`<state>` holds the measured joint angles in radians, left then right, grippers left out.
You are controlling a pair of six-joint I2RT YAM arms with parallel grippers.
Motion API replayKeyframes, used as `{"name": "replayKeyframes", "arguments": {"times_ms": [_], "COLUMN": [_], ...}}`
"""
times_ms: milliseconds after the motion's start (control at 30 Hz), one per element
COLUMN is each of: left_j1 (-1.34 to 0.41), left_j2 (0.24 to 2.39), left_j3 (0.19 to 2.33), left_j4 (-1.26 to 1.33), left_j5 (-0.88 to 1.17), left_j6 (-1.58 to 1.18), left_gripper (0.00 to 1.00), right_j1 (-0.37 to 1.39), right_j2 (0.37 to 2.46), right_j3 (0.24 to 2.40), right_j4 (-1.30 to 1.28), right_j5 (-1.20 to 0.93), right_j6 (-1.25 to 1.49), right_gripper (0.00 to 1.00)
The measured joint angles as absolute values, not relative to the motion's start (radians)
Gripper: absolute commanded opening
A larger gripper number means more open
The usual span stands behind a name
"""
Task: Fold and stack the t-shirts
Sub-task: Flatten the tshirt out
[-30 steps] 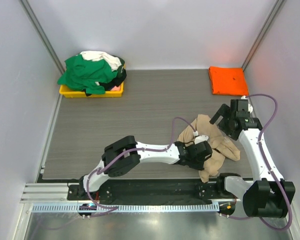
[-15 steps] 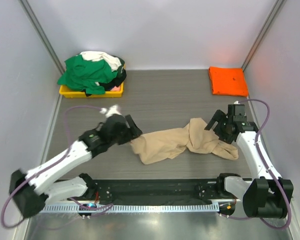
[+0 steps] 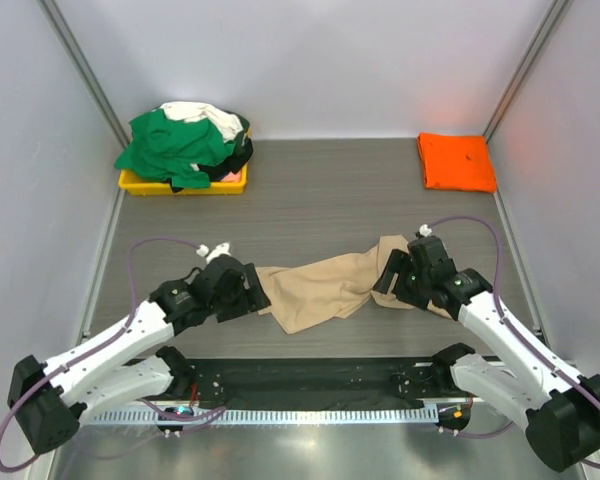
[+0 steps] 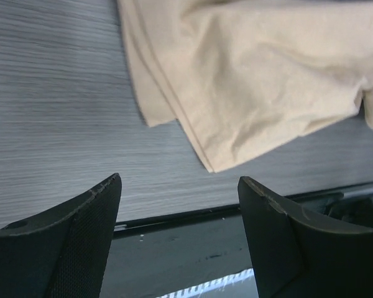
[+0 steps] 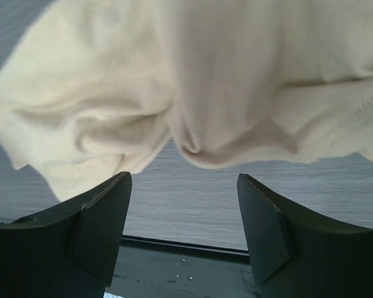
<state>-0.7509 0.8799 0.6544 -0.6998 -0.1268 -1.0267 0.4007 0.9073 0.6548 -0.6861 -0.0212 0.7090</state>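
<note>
The tan t-shirt (image 3: pixel 315 290) lies crumpled near the table's front edge, its right end hidden under the right gripper (image 5: pixel 183 177). That gripper and the left gripper (image 4: pixel 178 180) both gape wide and hold nothing, with the cloth just ahead of each. Far back lies a folded orange t-shirt (image 3: pixel 457 161), and a green t-shirt (image 3: pixel 170 145) covers others heaped in the yellow tray (image 3: pixel 140 184).
</note>
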Motion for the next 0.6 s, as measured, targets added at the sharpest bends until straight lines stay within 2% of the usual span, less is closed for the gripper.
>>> {"name": "replayKeyframes", "arguments": {"times_ms": [133,400,567,600], "left_j1": [-0.892,-1.044,-1.064,-1.065], "left_j2": [0.985,1.391,1.512,1.514], "left_j3": [0.668,0.786,0.806,0.806], "left_j4": [-0.624,-0.427,-0.379,-0.369], "left_j5": [-0.122,-0.09,-0.082,-0.082], "left_j6": [-1.056,-1.094,-1.117,-1.121], "left_gripper": [0.79,0.82,0.78,0.73], "right_j1": [0.407,0.409,0.409,0.409], "right_j2": [0.902,1.021,1.037,1.047], "right_j3": [0.565,0.527,0.527,0.527], "right_j4": [-0.677,-0.614,-0.588,-0.58], "right_j5": [0.006,0.049,0.086,0.093], "right_j6": [0.755,0.782,0.786,0.786], "right_gripper": [0.75,0.75,0.72,0.7]}}
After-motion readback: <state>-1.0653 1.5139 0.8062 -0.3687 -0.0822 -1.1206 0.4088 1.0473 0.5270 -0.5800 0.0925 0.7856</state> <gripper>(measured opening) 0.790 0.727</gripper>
